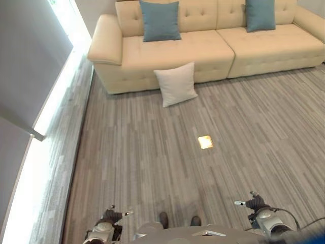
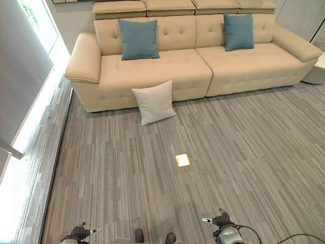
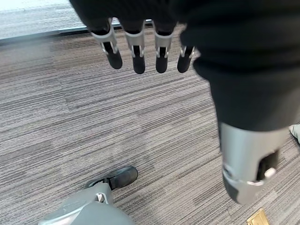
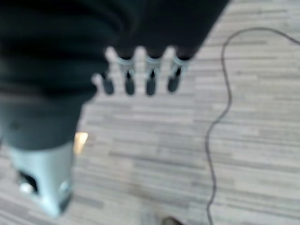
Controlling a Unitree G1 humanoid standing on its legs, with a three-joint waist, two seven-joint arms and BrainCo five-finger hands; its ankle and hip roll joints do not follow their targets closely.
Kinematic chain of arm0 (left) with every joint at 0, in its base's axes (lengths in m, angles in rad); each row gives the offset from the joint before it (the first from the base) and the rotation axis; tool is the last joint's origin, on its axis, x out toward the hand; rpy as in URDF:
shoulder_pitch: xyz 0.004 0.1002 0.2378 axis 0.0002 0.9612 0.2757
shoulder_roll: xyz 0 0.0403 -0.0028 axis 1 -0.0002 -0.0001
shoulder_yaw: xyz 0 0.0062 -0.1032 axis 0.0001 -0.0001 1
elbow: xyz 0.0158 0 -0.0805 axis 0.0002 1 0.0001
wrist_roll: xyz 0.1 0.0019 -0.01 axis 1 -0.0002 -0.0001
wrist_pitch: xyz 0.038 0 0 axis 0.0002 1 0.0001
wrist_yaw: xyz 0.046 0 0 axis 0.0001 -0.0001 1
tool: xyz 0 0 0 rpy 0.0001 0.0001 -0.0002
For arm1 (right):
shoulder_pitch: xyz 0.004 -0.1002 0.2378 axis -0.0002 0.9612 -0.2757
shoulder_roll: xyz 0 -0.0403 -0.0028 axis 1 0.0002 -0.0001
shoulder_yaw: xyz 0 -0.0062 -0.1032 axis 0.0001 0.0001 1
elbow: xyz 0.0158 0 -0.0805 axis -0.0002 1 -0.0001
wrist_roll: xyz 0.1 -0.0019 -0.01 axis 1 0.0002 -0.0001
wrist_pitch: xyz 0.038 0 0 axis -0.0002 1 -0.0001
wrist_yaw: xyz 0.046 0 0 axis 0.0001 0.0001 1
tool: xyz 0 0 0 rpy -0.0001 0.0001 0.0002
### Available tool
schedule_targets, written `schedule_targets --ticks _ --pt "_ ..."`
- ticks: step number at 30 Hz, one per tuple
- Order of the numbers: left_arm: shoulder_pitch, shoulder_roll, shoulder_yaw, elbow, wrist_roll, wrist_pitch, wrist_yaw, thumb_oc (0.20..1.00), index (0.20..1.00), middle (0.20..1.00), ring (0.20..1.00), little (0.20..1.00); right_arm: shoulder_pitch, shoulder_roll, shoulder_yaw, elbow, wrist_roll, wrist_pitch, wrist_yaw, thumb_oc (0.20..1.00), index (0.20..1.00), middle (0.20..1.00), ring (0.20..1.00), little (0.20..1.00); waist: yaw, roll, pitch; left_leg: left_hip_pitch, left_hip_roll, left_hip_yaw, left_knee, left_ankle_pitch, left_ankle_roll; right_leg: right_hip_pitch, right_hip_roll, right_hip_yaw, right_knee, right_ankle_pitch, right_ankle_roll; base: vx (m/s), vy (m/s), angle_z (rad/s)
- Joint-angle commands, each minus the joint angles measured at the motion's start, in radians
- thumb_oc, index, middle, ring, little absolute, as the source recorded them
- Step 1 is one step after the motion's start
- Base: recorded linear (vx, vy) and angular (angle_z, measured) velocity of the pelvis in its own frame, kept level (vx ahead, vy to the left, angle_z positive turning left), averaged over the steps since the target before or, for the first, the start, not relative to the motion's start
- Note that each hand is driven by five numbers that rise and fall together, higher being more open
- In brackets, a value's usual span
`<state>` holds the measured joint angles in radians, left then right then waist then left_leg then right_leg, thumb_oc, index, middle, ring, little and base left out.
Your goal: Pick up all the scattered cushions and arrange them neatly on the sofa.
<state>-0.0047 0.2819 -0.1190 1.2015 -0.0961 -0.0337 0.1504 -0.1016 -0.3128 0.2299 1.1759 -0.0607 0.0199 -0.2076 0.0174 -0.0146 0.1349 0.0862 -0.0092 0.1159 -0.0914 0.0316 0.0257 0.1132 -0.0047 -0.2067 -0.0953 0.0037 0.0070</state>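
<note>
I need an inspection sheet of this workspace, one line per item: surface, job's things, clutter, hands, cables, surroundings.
Surface: grey striped carpet floor, with a small brass floor plate.
Job's things: white square cushion on the floor, leaning against the beige sofa; two blue cushions upright on the seat.
Clutter: nothing seen.
Hands: left hand and right hand open, empty.
Cables: a dark cable on the floor near the right hand.
Surroundings: bright window strip to the robot's left.
</note>
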Motion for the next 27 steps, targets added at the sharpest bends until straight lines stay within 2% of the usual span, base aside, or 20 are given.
schedule_targets --ticks 1,9,20,23,27 --pt "-0.072 -0.003 -0.028 0.056 0.014 -0.021 -0.003 1.0 1.0 1.0 1.0 1.0 -0.039 -0.003 0.015 0.038 0.033 -0.023 -0.015 1.0 1.0 1.0 1.0 1.0 0.022 -0.02 0.004 0.057 0.031 -0.071 0.004 -0.121 -0.048 -0.019 -0.088 -0.007 0.008 0.011 0.108 0.0 0.0 0.0" --pt "-0.075 -0.005 -0.021 0.062 0.005 -0.019 -0.009 1.0 1.0 1.0 1.0 1.0 -0.042 -0.011 0.016 0.046 0.03 -0.019 -0.012 1.0 1.0 1.0 1.0 1.0 0.027 -0.025 0.011 0.056 0.034 -0.073 0.004 -0.126 -0.047 -0.016 -0.088 -0.009 0.008 0.005 0.109 0.03 0.003 0.01" --pt "-0.097 0.001 -0.047 0.044 0.028 -0.022 -0.002 1.0 1.0 1.0 1.0 1.0 -0.064 0.007 0.034 0.054 0.022 -0.008 -0.006 1.0 1.0 1.0 1.0 1.0 0.044 -0.043 0.035 0.023 0.016 -0.059 0.024 -0.136 -0.021 -0.042 -0.107 0.004 0.016 0.017 0.121 0.03 0.056 -0.03" --pt "-0.106 0.01 -0.048 0.033 0.028 -0.024 0.005 1.0 1.0 1.0 1.0 1.0 -0.07 0.011 0.036 0.055 0.021 -0.006 -0.004 1.0 1.0 1.0 1.0 1.0 0.05 -0.048 0.044 -0.008 0.006 -0.059 0.059 -0.151 -0.005 -0.074 -0.121 0.014 0.055 0.019 0.127 -0.01 0.087 -0.08" --pt "-0.117 0.018 -0.055 0.016 0.027 -0.026 0.007 1.0 1.0 1.0 1.0 1.0 -0.073 0.012 0.042 0.052 0.017 -0.002 0.001 1.0 1.0 1.0 1.0 1.0 0.055 -0.047 0.058 -0.032 -0.011 -0.075 0.096 -0.177 0.026 -0.139 -0.145 0.03 0.169 0.009 0.137 0.01 0.128 -0.13"
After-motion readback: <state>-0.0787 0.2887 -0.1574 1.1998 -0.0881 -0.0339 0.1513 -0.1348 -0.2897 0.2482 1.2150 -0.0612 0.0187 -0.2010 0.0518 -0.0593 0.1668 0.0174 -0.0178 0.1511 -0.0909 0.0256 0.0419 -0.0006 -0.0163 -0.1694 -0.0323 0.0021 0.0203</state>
